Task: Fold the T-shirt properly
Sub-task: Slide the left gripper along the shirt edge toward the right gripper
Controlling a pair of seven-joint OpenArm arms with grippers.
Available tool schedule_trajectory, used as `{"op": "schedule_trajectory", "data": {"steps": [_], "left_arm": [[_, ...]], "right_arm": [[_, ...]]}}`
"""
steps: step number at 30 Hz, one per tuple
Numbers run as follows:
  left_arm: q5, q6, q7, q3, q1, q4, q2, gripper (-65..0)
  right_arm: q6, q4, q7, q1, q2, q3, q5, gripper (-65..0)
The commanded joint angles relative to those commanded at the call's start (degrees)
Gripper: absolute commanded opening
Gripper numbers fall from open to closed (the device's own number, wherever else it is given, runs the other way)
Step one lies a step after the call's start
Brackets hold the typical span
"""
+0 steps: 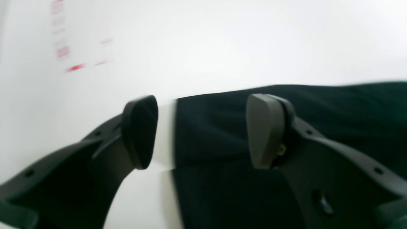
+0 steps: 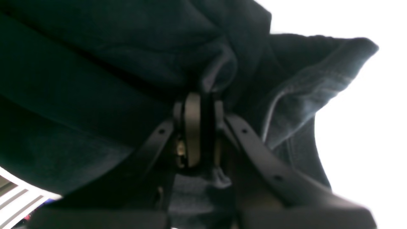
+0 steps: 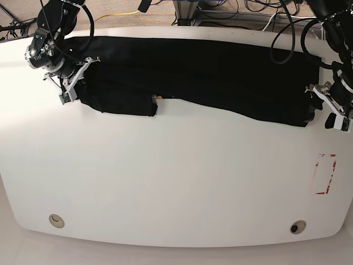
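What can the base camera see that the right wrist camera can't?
Only the base view shows the whole white table, the T-shirt stretched long across its far side, both arms, and the left end effector open beside the shirt's edge. Only the right wrist view shows, up close, the right end effector pinched shut on a bunched fold, with the hem stitching beside it. Both show the black T-shirt and the right end effector.

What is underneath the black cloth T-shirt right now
The black cloth T-shirt lies stretched along the white table, which shows all around it. Whatever the cloth covers, including its own print, cannot be seen.
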Motion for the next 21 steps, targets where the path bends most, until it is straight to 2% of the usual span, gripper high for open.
{"op": "schedule_trajectory", "data": {"steps": [4,7,15,21], "left_arm": [[0.0,0.0,-0.1,-0.2,-3.7,-6.3,0.5,-24.2],[0.0,1.2,-0.1,-0.1,-6.9,-11.5,0.5,-24.2],[0.4,1.4,-0.2,0.4,-13.7,-25.1,0.3,-24.2],[8.2,1.0,-0.2,0.4,-18.4,-33.4,0.6,-24.2]], "right_arm": [[0.0,0.0,0.0,0.0,0.0,0.1,-0.3,-65.0],[0.0,0.0,0.0,0.1,0.0,0.0,-0.1,-65.0],[0.0,0.0,0.0,0.2,0.0,-0.1,0.1,-65.0],[0.0,0.0,0.0,0.1,0.0,-0.1,0.1,-65.0]]}}
